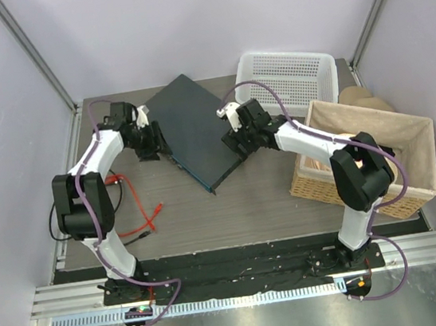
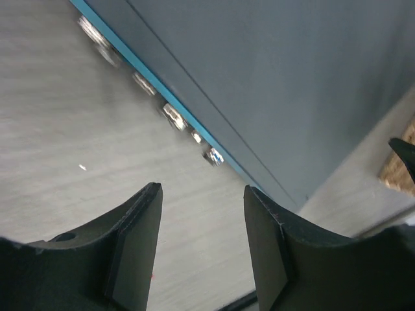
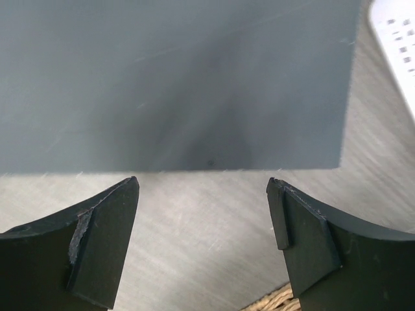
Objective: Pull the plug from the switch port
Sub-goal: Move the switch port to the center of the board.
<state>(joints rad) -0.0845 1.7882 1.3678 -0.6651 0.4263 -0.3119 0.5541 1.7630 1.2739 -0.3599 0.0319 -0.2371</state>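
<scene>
The switch (image 1: 192, 130) lies flat and skewed on the worktop (image 1: 247, 199), with nothing holding it. The left fingers (image 2: 136, 240) stand partly open and empty just off the switch's blue port edge (image 2: 174, 116). The right fingers (image 3: 104, 233) gape wide and empty at its adjoining edge. A red cable (image 1: 154, 214) lies left of the switch, apart from it, so the plug looks already out. Either arm could nudge the loose switch askew, or the left arm could snag the cable. No writing is legible, and the port markings blur.

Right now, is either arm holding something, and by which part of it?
Nothing is held. The left fingers stand apart, empty, beside the switch and its socket edge; the right fingers stand apart, empty, facing its plain edge.
</scene>
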